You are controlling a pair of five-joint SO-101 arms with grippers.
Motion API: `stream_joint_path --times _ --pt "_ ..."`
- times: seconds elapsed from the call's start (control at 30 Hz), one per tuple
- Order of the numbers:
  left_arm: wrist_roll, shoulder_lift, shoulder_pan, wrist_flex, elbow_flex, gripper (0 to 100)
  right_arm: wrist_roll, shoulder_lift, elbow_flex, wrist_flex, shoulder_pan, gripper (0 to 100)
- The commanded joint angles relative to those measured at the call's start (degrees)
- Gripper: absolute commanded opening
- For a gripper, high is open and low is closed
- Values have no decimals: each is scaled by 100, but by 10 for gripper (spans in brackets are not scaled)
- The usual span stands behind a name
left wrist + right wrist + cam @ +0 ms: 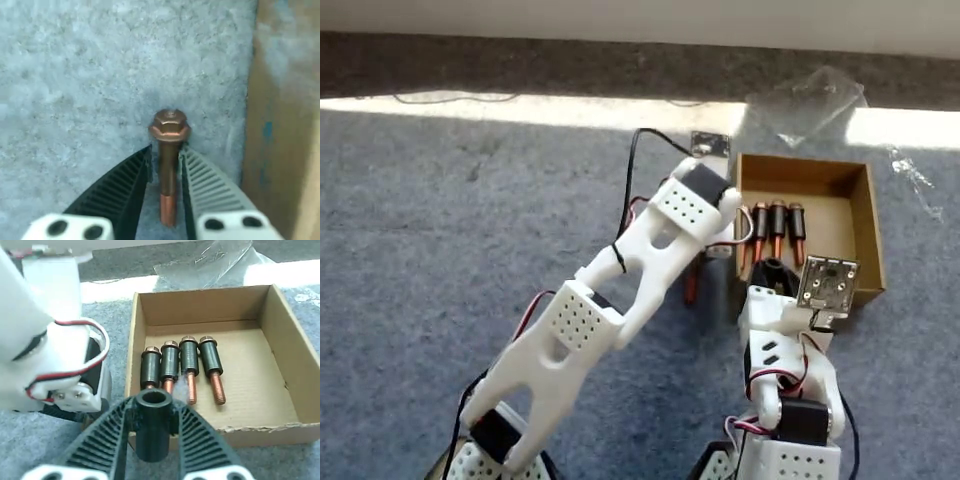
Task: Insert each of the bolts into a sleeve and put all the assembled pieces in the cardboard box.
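Note:
My left gripper (166, 152) is part open around a copper bolt (169, 170), hex head pointing away, just above the grey carpet and beside the cardboard box's outer wall (280, 125). In the high view this bolt (690, 286) is under the left arm, left of the box (865, 225). My right gripper (153, 407) is shut on a black sleeve (151, 432) held with its bore open towards the camera, at the near edge of the box (210, 305). Several assembled pieces (182, 365) lie side by side inside the box, also visible in the high view (777, 228).
A clear plastic bag (807, 100) lies behind the box. The left arm's white wrist with red and black wires (55, 355) stands close beside the box's left wall. Open grey carpet (470, 220) stretches to the left.

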Motion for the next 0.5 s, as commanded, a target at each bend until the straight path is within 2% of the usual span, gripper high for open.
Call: stream_joint_path --times 0.0,0.3,0.47 --pt "44 4 -4 -193 -171 95 -26 -48 -48 -215 66 5" --pt "35 48 31 -360 -136 90 -26 -48 -48 -215 75 5" --pt "35 57 4 -510 -127 7 -26 -48 -48 -215 75 5"
